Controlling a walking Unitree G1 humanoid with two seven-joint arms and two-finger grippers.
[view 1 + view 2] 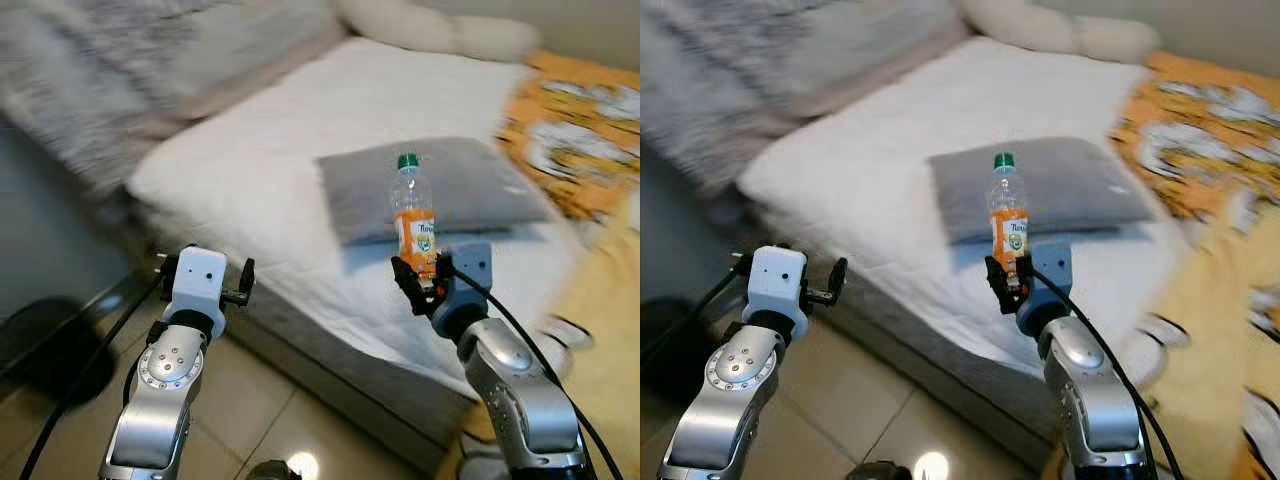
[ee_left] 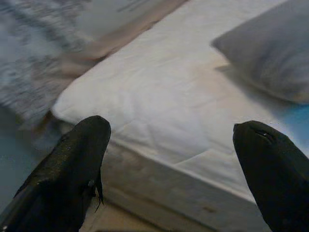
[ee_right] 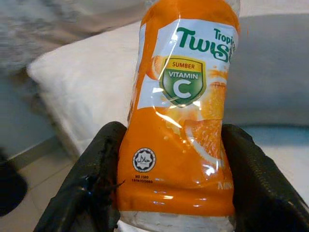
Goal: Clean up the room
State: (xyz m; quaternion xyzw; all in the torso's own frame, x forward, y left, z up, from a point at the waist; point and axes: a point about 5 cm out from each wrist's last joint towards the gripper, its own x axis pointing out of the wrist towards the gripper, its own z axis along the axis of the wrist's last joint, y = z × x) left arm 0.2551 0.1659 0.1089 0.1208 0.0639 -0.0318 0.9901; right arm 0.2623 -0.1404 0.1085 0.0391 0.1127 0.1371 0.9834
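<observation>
My right gripper has its fingers clamped on the lower part of the clear plastic bottle with the orange label and green cap, upright in the air at the near edge of the white bed, in front of the grey pillow. I judge I should carry it level and squeeze gently, since thin plastic buckles. My left gripper hovers by the bed's corner, fingers spread wide, empty.
</observation>
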